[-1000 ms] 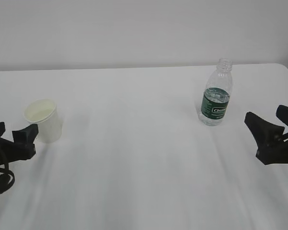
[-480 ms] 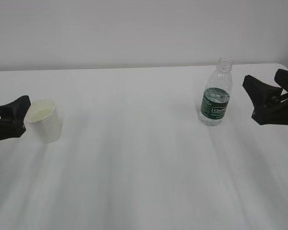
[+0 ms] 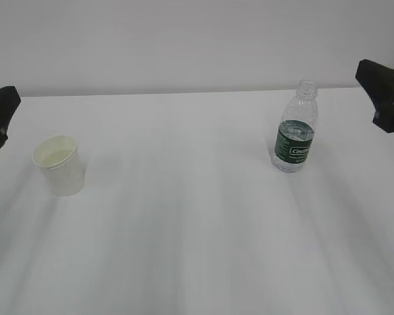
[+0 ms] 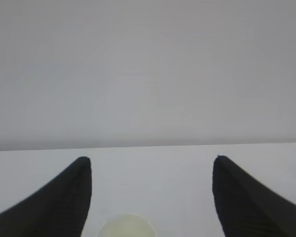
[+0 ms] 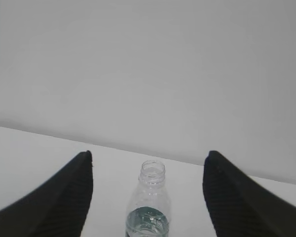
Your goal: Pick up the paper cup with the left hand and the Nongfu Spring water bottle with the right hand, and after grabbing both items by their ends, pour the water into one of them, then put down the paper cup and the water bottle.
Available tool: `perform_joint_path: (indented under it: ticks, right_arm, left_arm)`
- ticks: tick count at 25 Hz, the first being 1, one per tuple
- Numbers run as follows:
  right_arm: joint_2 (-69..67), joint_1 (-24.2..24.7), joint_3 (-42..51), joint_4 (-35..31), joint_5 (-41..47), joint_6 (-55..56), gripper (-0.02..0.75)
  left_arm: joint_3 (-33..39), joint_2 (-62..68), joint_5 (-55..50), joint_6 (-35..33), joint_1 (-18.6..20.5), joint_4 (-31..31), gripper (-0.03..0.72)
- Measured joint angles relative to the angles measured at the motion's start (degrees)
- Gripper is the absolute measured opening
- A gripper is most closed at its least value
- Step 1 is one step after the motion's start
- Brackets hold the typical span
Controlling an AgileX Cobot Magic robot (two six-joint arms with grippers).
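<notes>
The white paper cup stands upright on the left of the table, and its cream inside shows at the bottom edge of the left wrist view. My left gripper hangs at the left frame edge, above and left of the cup, open and empty. The capless Nongfu Spring water bottle stands upright at the right with water up to its green label. My right gripper is raised to the bottle's right, open, with the bottle centred below and beyond its fingers.
The white table carries only the cup and the bottle. Its far edge meets a plain pale wall just behind the bottle. Its right corner lies by my right gripper.
Both grippers have risen from beside the cup and the bottle to higher positions at the frame edges. The cup and the bottle have not moved.
</notes>
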State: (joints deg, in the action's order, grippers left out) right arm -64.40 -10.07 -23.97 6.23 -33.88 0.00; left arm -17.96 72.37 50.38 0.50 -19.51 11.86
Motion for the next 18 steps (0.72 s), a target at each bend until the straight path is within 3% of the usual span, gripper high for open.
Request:
perform_joint_path:
  ticks: [13,18]
  right_arm:
    - [24.64,0.00,-0.46,0.89,28.83,0.00,0.531]
    - [30.81,0.00,-0.46,0.89,36.75,0.00,0.531]
  left_arm:
    - [-0.88,-21.64,-30.92,0.00,0.00,-0.14,0.528]
    - [-0.88,-27.27,-37.82,0.00,-0.03,-0.54,0.525]
